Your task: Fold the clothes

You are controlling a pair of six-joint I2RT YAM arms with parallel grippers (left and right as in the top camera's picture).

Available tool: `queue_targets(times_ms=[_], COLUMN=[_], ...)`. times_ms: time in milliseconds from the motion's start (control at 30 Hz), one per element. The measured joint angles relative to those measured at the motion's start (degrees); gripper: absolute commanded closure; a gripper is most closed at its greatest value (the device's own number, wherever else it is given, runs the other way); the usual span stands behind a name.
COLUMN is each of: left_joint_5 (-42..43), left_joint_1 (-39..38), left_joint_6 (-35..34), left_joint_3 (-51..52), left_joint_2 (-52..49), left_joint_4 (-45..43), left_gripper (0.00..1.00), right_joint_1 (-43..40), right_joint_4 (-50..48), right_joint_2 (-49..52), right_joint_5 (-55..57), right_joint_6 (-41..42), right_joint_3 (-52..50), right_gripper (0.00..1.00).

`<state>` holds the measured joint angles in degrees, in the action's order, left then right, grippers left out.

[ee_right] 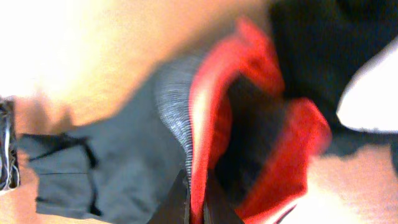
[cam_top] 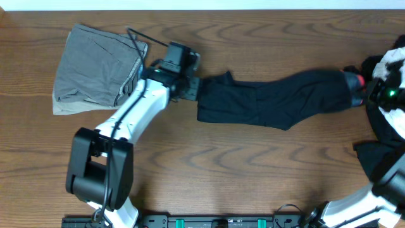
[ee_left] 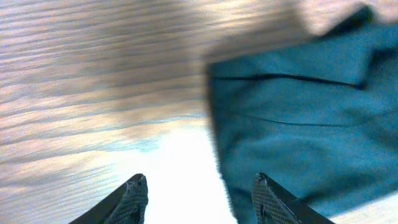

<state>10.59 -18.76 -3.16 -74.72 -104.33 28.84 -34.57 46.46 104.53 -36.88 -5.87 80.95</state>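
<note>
A long black garment (cam_top: 272, 98) lies stretched across the middle of the wooden table, its red-and-grey end band (cam_top: 355, 82) at the right. My right gripper (ee_right: 196, 199) is shut on that red band (ee_right: 249, 112), seen close in the right wrist view. My left gripper (ee_left: 198, 186) is open at the garment's left edge (ee_left: 298, 118), one finger over the cloth and one over bare table. A folded grey garment (cam_top: 95, 66) lies at the far left. A white piece (cam_top: 393, 60) and more black cloth (cam_top: 386, 152) sit at the right edge.
The left arm's white links (cam_top: 136, 107) run from the front left base up to the black garment's left end. Bare wooden table (cam_top: 240, 164) stretches in front of the garment.
</note>
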Motion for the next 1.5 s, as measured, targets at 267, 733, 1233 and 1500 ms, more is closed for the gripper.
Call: queue_targets(times_ms=[267,733,1233,1500], left_joint_5=[-0.3,-0.3,-0.3,-0.3], left_joint_1=[5.6,6.3,6.3,6.3], left_joint_6=[0.0,0.0,0.0,-0.1], left_joint_3=[0.0,0.0,0.0,0.0], left_joint_2=[3.8,6.5,6.5,6.5], left_joint_4=[0.8,0.9,1.0,1.1], left_gripper=[0.44,0.44,0.35,0.23], right_joint_1=[15.5,46.3,41.1,23.1], right_joint_4=[-0.6,1.3,3.3,3.3], right_joint_2=[-8.1,2.0,0.7,3.0], right_joint_5=[0.8,10.2,14.6,10.2], right_joint_6=[-1.0,-5.0,-5.6,-1.6], right_joint_3=[1.5,1.3,1.0,1.0], right_gripper=[0.99,0.79,0.23,0.18])
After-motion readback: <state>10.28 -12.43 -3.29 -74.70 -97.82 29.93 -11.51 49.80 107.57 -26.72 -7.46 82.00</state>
